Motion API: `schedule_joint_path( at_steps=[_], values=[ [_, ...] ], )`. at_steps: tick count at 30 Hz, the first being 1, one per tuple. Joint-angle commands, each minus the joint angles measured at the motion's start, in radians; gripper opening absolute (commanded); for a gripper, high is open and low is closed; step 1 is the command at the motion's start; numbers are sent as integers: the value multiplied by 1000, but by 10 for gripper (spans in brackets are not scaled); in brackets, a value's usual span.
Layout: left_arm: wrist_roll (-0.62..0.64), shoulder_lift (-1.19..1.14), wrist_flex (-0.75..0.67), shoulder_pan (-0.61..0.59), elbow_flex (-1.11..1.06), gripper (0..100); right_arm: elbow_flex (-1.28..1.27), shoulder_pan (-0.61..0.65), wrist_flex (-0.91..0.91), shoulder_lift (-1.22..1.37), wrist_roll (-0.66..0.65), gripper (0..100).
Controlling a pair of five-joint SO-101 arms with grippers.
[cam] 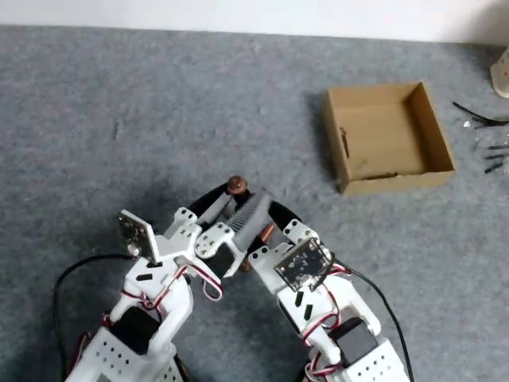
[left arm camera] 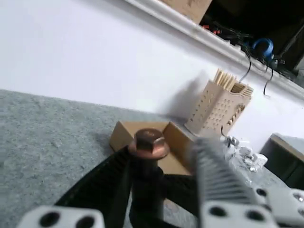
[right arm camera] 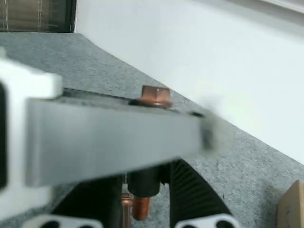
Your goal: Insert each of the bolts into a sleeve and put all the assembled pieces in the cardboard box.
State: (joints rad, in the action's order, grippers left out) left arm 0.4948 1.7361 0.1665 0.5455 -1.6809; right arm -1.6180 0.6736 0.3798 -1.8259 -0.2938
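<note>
Bolt: copper head standing above black sleeve, between both grippers.
Left gripper: opening around sleeve.
Right gripper: clamped on sleeve.
Cardboard box: well apart from grippers.

One copper bolt, hex head up, stands roughly upright with its shank run down through a black sleeve. Its copper tip pokes out below the sleeve, and the pair is held clear of the table, the sleeve pinched in my right gripper. The cardboard box lies well apart from them, flat on the table. It is shallow and open-topped with upright walls, and a thin dark bit against one inner wall is too small to make out.
</note>
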Motion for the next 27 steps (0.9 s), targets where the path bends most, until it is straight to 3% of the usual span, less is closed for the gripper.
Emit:
schedule_joint_path(
  at_steps=[1, 10, 20, 27],
  values=[
    [-12, -4, 20, 50, -21, 280, 67, 8, -41, -15, -8, 5],
    [-6, 5, 18, -110, 16, 252, 25, -99, -45, -15, -3, 5],
    [-5, 5, 18, -191, 35, 252, -15, -96, -47, -13, -3, 5],
    [183, 5, 18, -364, 38, 252, -22, -114, -47, -13, -3, 5]
  ],
)
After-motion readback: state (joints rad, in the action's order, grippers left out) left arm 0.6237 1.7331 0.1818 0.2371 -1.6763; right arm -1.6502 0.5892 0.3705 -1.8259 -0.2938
